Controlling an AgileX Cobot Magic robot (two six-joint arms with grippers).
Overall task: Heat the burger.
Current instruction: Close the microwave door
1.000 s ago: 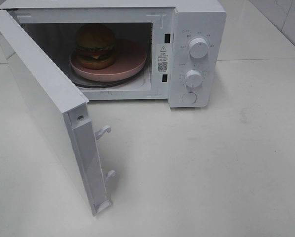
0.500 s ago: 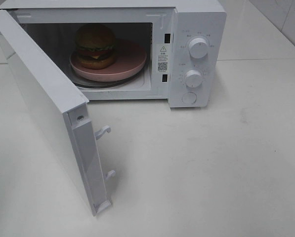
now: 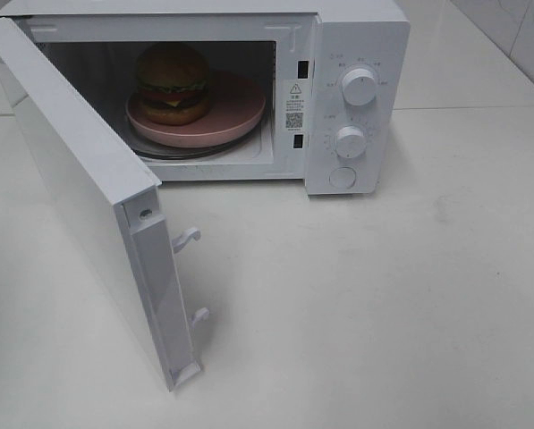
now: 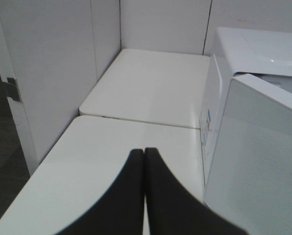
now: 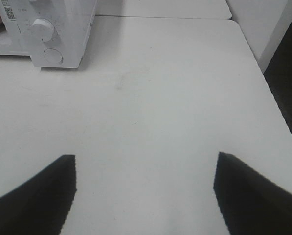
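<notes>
Burger (image 3: 172, 85) in microwave (image 3: 374, 40), well apart from left hand (image 4: 144, 150) (together) and right hand (image 5: 146, 155) (apart).

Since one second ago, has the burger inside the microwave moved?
No. The burger sits on the same left part of the pink plate, just as far from the upper knob as before.

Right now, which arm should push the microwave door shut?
Probably left: the left gripper, shut, sits just outside the open door, ready to push. The right gripper hovers open over the table beyond the knobs, away from it.
</notes>
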